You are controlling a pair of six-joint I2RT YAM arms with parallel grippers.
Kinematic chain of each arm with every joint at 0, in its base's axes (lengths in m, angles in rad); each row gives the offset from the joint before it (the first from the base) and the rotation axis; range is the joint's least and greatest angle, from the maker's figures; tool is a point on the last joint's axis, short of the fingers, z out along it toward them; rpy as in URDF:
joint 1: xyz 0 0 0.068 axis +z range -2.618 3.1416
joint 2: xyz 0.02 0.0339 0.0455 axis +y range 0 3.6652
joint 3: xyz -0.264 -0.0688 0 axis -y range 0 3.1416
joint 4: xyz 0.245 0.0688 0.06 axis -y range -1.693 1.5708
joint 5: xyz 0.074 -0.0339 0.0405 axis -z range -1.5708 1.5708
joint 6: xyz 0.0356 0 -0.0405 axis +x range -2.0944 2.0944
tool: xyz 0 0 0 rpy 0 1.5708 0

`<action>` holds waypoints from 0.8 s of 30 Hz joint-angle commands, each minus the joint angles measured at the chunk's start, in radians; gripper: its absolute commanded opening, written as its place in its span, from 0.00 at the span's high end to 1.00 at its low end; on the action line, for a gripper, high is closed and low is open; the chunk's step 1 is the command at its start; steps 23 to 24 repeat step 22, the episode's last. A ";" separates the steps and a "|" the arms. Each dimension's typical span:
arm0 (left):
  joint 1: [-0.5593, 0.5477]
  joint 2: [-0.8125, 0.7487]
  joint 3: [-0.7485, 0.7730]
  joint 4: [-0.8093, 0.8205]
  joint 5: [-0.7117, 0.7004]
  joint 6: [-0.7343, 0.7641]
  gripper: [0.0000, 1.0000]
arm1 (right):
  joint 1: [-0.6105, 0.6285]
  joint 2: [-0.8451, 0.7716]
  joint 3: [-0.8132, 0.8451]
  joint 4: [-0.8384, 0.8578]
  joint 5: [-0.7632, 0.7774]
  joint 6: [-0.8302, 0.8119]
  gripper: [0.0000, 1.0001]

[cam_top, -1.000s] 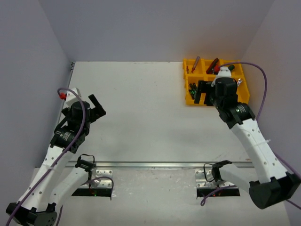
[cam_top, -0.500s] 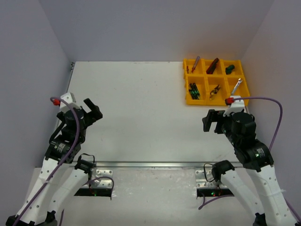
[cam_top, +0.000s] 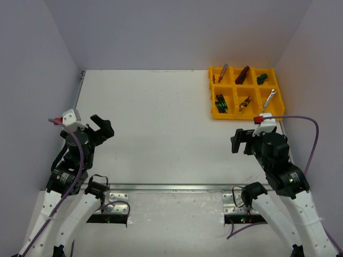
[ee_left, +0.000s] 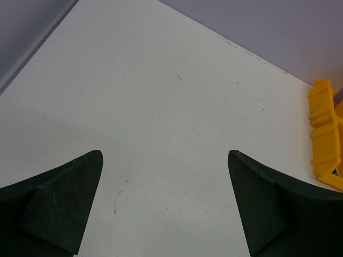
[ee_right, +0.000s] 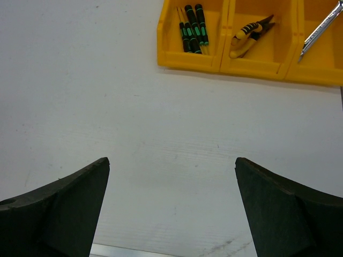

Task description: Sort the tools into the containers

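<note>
Whereas a second ago the right gripper [cam_top: 241,143] hung over the yellow tray [cam_top: 225,115], it has now drawn back to about 4 o'clock on the table [cam_top: 161,123], well apart from the tray; its jaws stand wide apart and hold nothing, as the right wrist view confirms. The left gripper [cam_top: 102,127] has stayed at about 8 o'clock, released and empty.

The tray sits at 1 o'clock, and every tool I can see lies inside it: a blue-red screwdriver [cam_top: 222,72] in the far left compartment; red-handled cutters [cam_top: 242,75] in the far middle; a green tool [cam_top: 261,78], too small to name surely, in the far right; black-green screwdrivers [cam_top: 220,103] in the near left; yellow-black pliers [cam_top: 245,103] in the near middle; a silver wrench [cam_top: 269,99] in the near right, tilted with one end toward the rim.

The right arm pulling home while the left stays put, both with nothing in their jaws, suggests, in my judgement, that the sorting is done or all but done; neither wrist view shows a tool outside the tray.
</note>
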 commanded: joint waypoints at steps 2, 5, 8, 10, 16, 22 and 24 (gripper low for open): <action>0.006 -0.002 -0.005 0.053 0.025 0.019 0.00 | 0.006 -0.003 0.001 0.049 0.038 -0.008 0.01; 0.006 -0.007 -0.006 0.053 0.023 0.019 0.00 | 0.006 -0.004 0.001 0.052 0.045 -0.007 0.01; 0.006 -0.010 -0.007 0.055 0.025 0.020 0.00 | 0.005 -0.003 0.002 0.056 0.052 -0.011 0.01; 0.006 -0.010 -0.008 0.056 0.027 0.021 0.00 | 0.006 -0.001 0.002 0.056 0.057 -0.011 0.01; 0.006 -0.001 -0.014 0.060 0.027 0.017 0.00 | 0.006 -0.022 -0.044 0.086 0.066 0.006 0.01; 0.006 0.000 -0.020 0.067 0.037 0.019 0.00 | 0.006 -0.029 -0.051 0.086 0.100 0.022 0.01; 0.006 0.000 -0.020 0.067 0.037 0.019 0.00 | 0.006 -0.029 -0.051 0.086 0.100 0.022 0.01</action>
